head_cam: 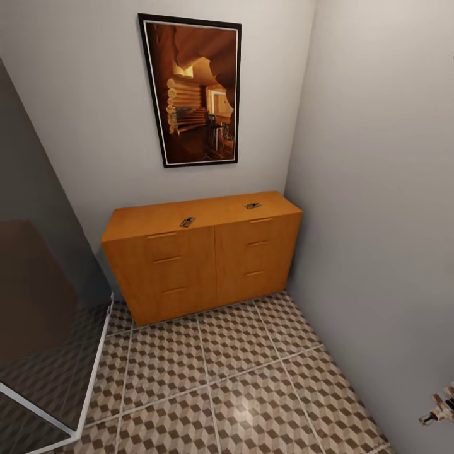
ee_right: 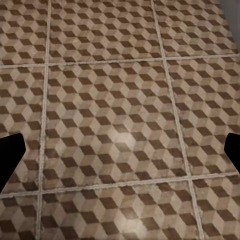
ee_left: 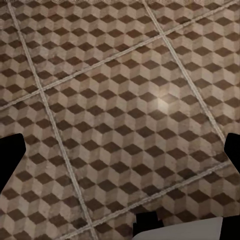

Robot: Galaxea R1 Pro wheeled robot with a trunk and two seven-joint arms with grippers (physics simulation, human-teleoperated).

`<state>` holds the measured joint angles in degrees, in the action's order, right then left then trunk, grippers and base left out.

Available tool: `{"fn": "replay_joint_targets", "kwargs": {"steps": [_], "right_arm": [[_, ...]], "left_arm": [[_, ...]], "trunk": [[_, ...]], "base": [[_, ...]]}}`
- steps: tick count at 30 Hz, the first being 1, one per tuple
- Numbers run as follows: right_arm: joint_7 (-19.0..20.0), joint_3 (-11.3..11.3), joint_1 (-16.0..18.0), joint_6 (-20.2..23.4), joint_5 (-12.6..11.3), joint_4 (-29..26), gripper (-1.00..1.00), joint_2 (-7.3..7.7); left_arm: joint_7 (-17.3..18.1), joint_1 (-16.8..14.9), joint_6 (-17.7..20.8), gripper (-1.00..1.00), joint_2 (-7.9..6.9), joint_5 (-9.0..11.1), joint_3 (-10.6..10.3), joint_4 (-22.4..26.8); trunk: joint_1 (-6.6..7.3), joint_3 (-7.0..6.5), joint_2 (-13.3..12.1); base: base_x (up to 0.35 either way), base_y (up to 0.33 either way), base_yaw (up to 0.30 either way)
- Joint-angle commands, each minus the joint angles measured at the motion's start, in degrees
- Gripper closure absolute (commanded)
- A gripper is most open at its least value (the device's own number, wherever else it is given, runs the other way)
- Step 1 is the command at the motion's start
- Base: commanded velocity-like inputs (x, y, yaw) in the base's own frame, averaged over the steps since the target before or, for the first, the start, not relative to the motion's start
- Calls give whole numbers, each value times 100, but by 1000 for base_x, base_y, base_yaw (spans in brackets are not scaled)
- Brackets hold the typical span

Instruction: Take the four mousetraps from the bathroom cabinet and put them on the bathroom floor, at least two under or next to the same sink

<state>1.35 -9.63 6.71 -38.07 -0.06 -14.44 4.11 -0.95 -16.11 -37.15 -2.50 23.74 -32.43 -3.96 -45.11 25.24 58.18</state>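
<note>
Standing against the far wall at the centre of the head view, the orange-brown cabinet (head_cam: 202,261) shows two columns of three drawers, all closed, with two mousetraps lying on its top: one mousetrap (head_cam: 187,222) near the front edge at the middle, the other mousetrap (head_cam: 253,205) toward the right end, the pair well apart. At this range they read as small dark-and-metal shapes, and their details cannot be made out. A framed picture (head_cam: 192,91) of a warm-lit log interior hangs on the wall above the cabinet. The bathroom floor (head_cam: 239,384), tiled in a brown, beige and white cube pattern with pale grout lines, spreads across the lower frame, and a glass panel (head_cam: 38,353) with a white edge rises at the lower left. A small piece of robot hardware (head_cam: 440,407) shows at the lower right edge. In the left wrist view, the left gripper (ee_left: 120,155) holds its dark fingertips (ee_left: 10,155) spread to opposite edges over bare tile, nothing between them. The right gripper (ee_right: 120,155) likewise has its fingertips (ee_right: 10,155) wide apart above the floor in the right wrist view.
</note>
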Motion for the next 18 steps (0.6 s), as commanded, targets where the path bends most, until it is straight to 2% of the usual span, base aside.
{"fn": "replay_joint_targets", "kwargs": {"steps": [1,18], "right_arm": [[14,-4,4,-16,-2,3,-100,2],[14,-3,4,-16,-2,3,-100,2]], "left_arm": [[-10,-6,-28,-100,4,25,-49,-17],[-10,-6,-22,-100,4,25,-48,-17]], "trunk": [[0,-4,4],[0,-160,4]], "base": [[0,0,0],[0,0,0]]}}
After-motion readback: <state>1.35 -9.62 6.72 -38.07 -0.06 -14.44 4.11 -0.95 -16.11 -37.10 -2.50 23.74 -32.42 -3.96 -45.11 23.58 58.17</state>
